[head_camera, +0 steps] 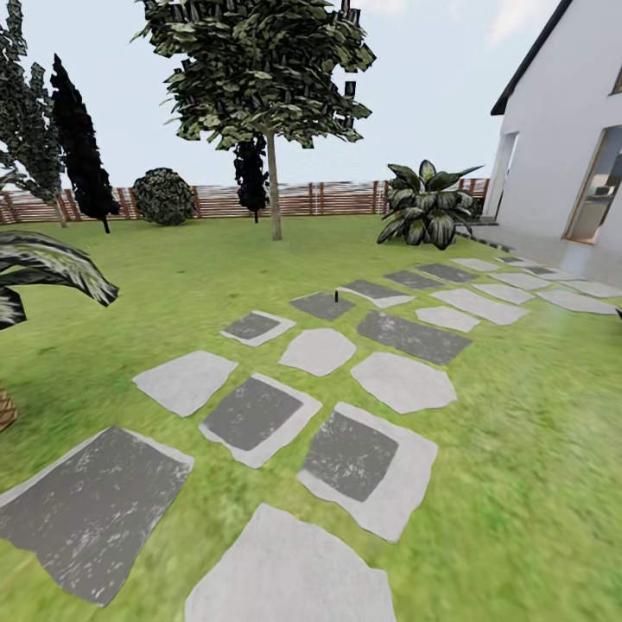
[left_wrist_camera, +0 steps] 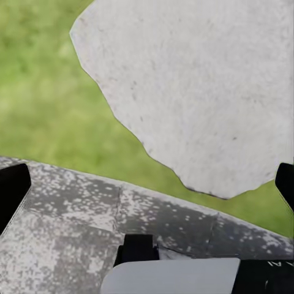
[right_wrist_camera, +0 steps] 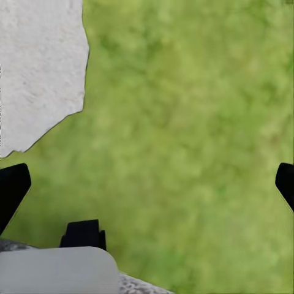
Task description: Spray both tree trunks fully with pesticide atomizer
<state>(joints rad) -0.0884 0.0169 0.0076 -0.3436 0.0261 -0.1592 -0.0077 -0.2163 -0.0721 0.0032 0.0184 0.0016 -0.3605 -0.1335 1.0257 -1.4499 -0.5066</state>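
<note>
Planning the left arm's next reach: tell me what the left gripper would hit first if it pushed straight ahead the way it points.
Probably the pale stepping stone on the ground, which lies ahead between the open fingers; depth is unclear.

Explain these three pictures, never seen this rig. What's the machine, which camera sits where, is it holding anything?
It is a simulated wheeled robot with two arms, driven remotely by a person.

The wide picture comes from the head camera, looking forward and down over a garden: a lawn crossed by flat stepping stones, a broad-leaved tree with a bare tree trunk, a slat fence and a white house. A small dark upright thing stands on a far stone. It may be the spray bottle the robot must fetch, but it is too small to tell.

The other two come from cameras on each arm, looking along the fingers at the ground. The left gripper hangs over a pale stone, the right gripper over grass. In both, the black fingers sit wide apart with nothing between them, so nothing is held.
</note>
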